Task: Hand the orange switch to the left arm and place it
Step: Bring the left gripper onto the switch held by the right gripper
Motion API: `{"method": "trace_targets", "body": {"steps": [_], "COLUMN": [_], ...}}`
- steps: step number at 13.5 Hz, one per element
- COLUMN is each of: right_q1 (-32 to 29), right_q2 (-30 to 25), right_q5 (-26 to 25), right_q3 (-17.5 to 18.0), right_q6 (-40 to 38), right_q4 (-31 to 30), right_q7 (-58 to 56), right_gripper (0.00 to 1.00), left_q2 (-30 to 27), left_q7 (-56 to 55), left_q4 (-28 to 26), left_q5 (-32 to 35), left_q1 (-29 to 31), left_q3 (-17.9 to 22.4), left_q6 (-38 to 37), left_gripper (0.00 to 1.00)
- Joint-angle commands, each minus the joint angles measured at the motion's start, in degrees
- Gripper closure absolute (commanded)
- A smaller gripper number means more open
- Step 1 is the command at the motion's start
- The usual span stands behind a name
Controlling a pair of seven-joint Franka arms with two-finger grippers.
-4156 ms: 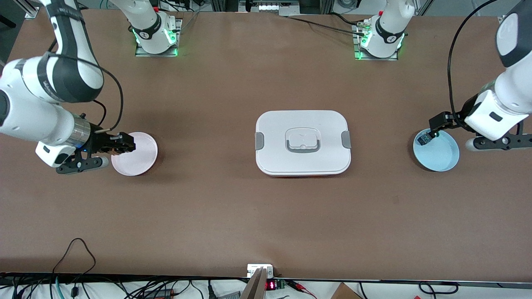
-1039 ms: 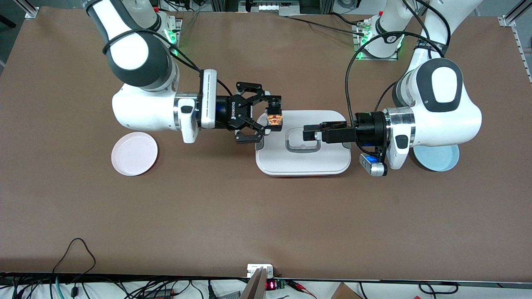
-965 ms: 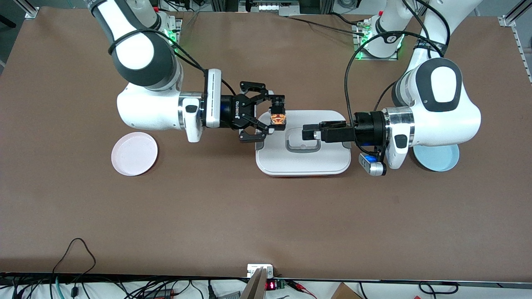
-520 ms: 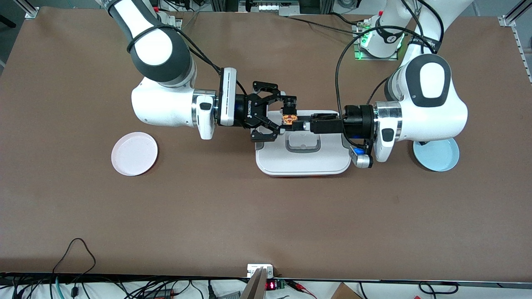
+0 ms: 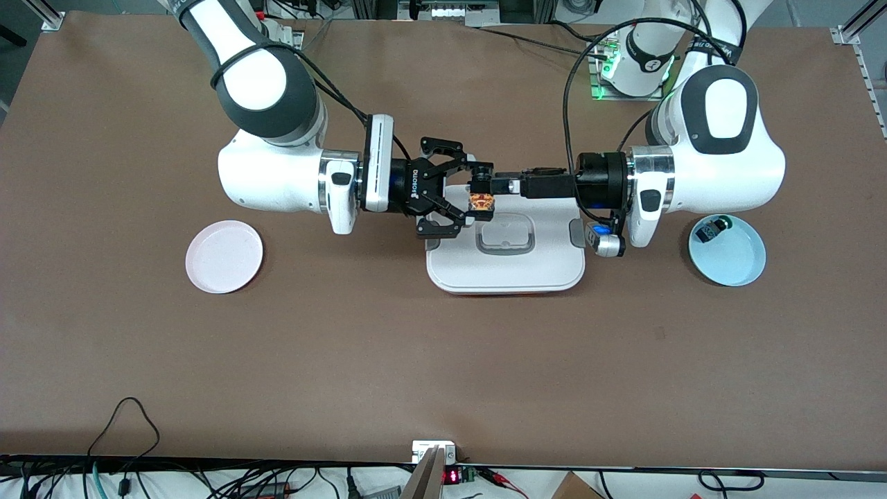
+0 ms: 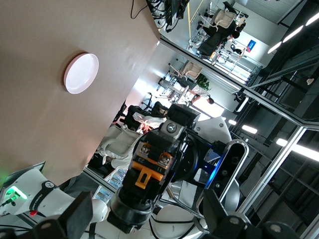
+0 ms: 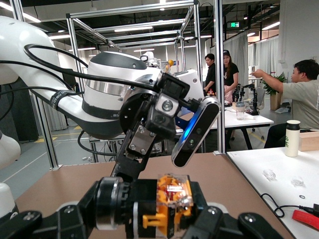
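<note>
R gripper [image 5: 470, 196], at centre of the front frame, is clamping the orange switch [image 5: 480, 202] btwn its fingertips. It's holding it up in the air over the edge of the box [image 5: 506, 267] that lies higher in the frame. In the R wrist view the switch is sitting low in the middle of the frame, lying crosswise, w/ the black fingers [image 7: 227, 221] flanking it at the bottom.

L gripper [image 5: 497, 186] is pointing straight at the R one, tip to tip, just above centre of the front frame. Its end is meeting the switch's black body. In the L wrist view its two fingers [image 6: 79, 214] are standing spread apart at the bottom corners, released, w/ the switch showing in the gap btwn them. Can't tell if either pad is touching it.

Both arms are stretching out level from their bases at the top of the frame and meeting over the box. White box is sitting closed at mid-table, lid handle showing just below the grippers.

Pink plate [image 5: 224, 257] is lying toward the R arm's end of the table, a bit lower in the frame than the grippers. Light blue plate [image 5: 734, 267] is lying toward the L arm's end, at about the same height. A small dark switch w/ green cap [image 5: 710, 229] is resting in its upper part.
</note>
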Motion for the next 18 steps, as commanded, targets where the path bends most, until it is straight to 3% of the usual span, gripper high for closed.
{"method": "trace_targets", "body": {"steps": [1, 14, 16, 18], "right_q1": [0.42, 0.25, 0.25, 0.25], "right_q2": [0.91, 0.82, 0.73, 0.82], "right_q5": [1.37, 1.10, 1.19, 1.19], "right_q3": [0.11, -0.06, -0.06, -0.06], "right_q6": [0.65, 0.74, 0.83, 0.91], "right_q4": [1.76, 1.67, 1.67, 1.67], "right_q7": [-0.65, -1.18, -1.18, -1.18], "right_gripper": [0.91, 0.91, 0.91, 0.91], "left_q2": [-1.69, -0.82, -0.99, -0.90], "left_q7": [6.12, 9.76, 9.84, 9.84], "left_q4": [-1.85, -2.02, -2.02, -2.02], "left_q5": [-1.56, -2.96, -2.97, -2.97], "left_q1": [-0.05, -2.86, -2.86, -2.86], "left_q3": [-0.13, -0.75, -0.66, -0.66], "left_q6": [2.00, 7.20, 7.20, 7.20], "left_gripper": [0.00, 0.01, 0.14, 0.20]}}
